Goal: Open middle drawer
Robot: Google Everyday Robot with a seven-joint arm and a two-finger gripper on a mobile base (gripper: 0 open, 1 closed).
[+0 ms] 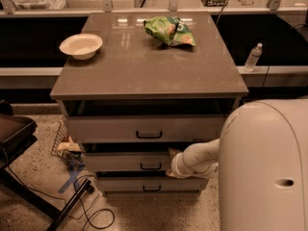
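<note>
The cabinet (144, 76) has three drawers stacked under its grey top. The middle drawer (120, 161) sits between the taller top drawer (106, 129) and the narrow bottom drawer (125, 184), and a dark strip shows above its front. Its black handle (150, 166) is centred on the panel and nothing is gripping it. The gripper (170, 163) is low at the right part of that panel, just right of the handle, on a white arm (202, 154) that reaches in from the robot's body (264, 167) on the right. Its tan fingers (172, 152) stand apart, one by the panel's upper edge and the other by its lower edge; they hold nothing, and whether they touch the panel cannot be told. On the top lie a white bowl (81, 45) at the left and a green bag (169, 31) near the back.
</note>
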